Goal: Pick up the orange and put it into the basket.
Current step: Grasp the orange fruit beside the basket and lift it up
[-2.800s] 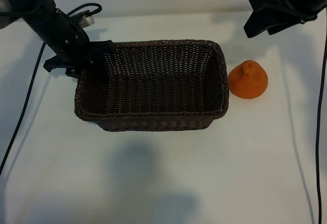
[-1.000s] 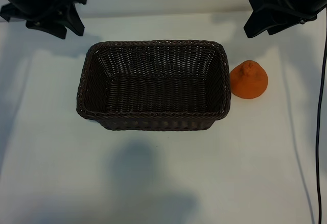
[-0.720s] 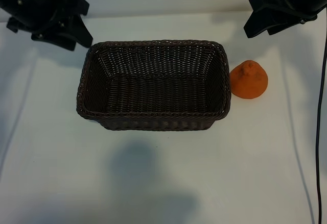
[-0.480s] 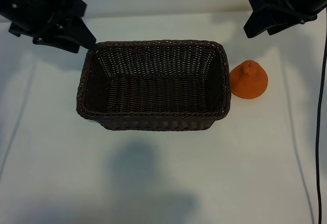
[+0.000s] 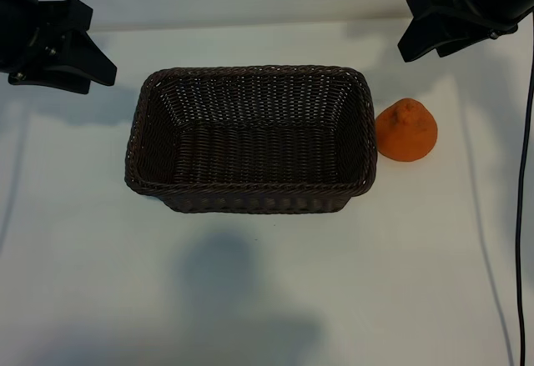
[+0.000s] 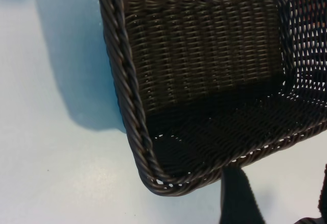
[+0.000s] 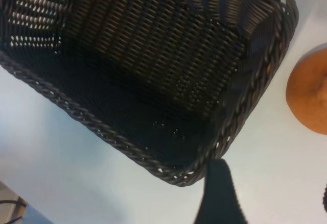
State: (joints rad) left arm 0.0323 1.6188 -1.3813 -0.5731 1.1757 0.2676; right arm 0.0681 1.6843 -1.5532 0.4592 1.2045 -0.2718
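The dark brown woven basket stands in the middle of the white table with nothing in it. The cone-shaped orange sits on the table just beside the basket's right end, stem knob up. My left gripper hovers off the basket's far left corner, open and holding nothing. My right gripper hangs beyond the orange at the far right, open too. The left wrist view shows a basket corner and bare table between my fingers. In the right wrist view, the basket rim and the orange lie ahead.
A black cable runs down the table's right side. White tabletop stretches in front of the basket, with a soft shadow on it.
My left gripper, at the basket's left rim earlier, has lifted off and drifted left, away from the basket. The basket, the orange and the right arm have held still over the last second.
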